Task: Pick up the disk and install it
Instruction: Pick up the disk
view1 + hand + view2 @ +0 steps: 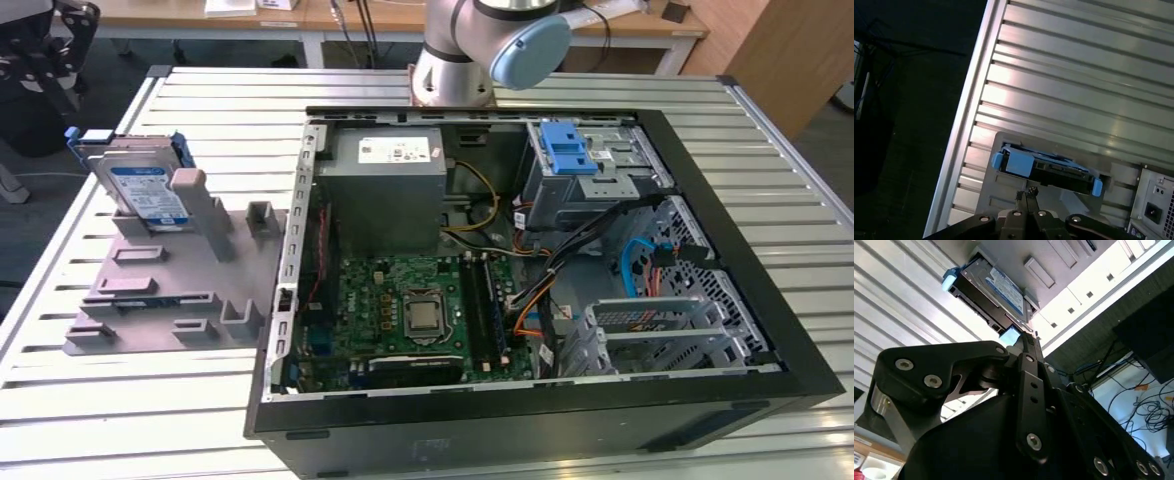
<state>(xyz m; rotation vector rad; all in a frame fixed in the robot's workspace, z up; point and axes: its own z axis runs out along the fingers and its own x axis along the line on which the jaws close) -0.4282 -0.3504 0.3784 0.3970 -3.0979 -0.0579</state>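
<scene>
The disk is a silver-grey drive with a white-and-blue label and blue rails. It stands on edge, leaning in a slot at the far end of a grey holder at the exterior view's left. Both wrist views show the disk just beyond my fingertips, with a gap between them. My gripper is shut, its two thin fingers pressed together with nothing between them. In the second wrist view the gripper points at the disk's upper edge.
An open computer case lies on the slatted metal table, with motherboard, a grey power supply box and a metal cage with a blue latch inside. The arm's base stands behind the case. The table's edge runs close to the left of the holder.
</scene>
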